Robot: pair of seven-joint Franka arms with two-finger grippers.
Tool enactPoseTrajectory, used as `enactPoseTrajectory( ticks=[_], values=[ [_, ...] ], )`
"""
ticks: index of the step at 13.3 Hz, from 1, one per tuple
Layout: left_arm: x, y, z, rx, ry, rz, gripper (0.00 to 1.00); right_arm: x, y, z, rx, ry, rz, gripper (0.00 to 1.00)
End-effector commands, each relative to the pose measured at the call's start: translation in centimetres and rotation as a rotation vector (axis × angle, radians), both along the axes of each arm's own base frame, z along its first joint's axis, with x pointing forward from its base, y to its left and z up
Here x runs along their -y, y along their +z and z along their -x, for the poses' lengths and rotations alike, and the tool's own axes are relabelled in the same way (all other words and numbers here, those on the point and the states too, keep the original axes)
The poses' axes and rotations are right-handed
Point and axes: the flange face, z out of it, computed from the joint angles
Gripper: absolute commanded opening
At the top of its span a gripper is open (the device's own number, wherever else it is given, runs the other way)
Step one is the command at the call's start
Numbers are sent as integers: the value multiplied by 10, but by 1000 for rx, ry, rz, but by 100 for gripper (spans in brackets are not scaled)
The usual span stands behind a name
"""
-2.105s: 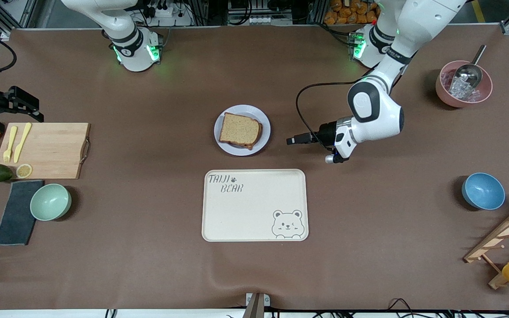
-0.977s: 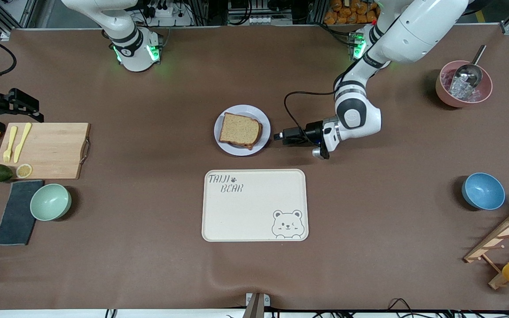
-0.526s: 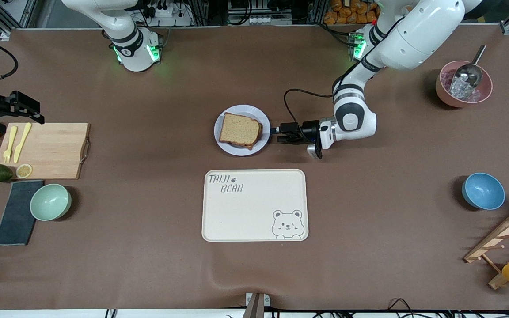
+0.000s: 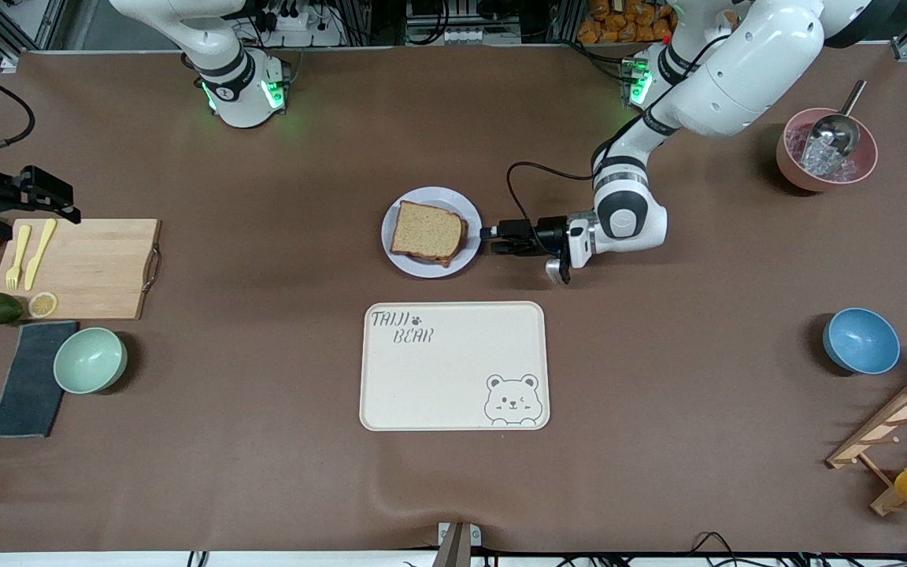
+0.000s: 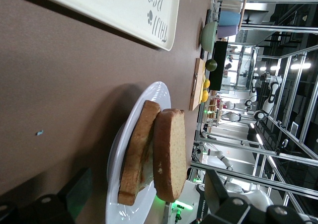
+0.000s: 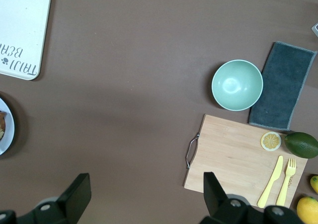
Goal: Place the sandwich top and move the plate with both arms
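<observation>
You see a brown covered surface (image 4: 264, 472) framed by aluminium rails (image 4: 906, 47), and a bright workshop hall (image 5: 278, 110).

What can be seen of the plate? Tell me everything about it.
The plate is small, round and pale lavender-white, smooth and glossy with a shallow raised rim. It lies flat on the brown table, farther from the front camera than the cream tray. On it sits a sandwich with the plain brown sandwich top uppermost, leaving only the rim bare. The open left gripper is level with its rim at the left arm's end; whether they touch cannot be told.
</observation>
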Motion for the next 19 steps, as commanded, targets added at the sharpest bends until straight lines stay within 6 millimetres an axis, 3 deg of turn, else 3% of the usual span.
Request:
enactPoseTrajectory(
  ticks=[1, 4, 7, 14, 16, 19],
  values=[
    [2, -7, -1, 5, 9, 25, 100, 4, 1, 0, -5, -5, 19, 100],
    [2, -8, -1, 17, 5, 26, 98, 4, 1, -1, -7, -5, 18, 100],
    [4, -12, 1, 25, -4, 28, 85, 4, 1, -1, -7, -7, 18, 100],
    [20, -14, 2, 38, -26, 35, 76, 4, -1, -2, -10, -5, 19, 100],
    [18, -14, -3, 47, -21, 28, 67, 4, 0, -2, -9, -5, 20, 100],
    [22, -21, 2, 39, -31, 21, 61, 4, 1, -2, -5, -5, 20, 100]
  ],
)
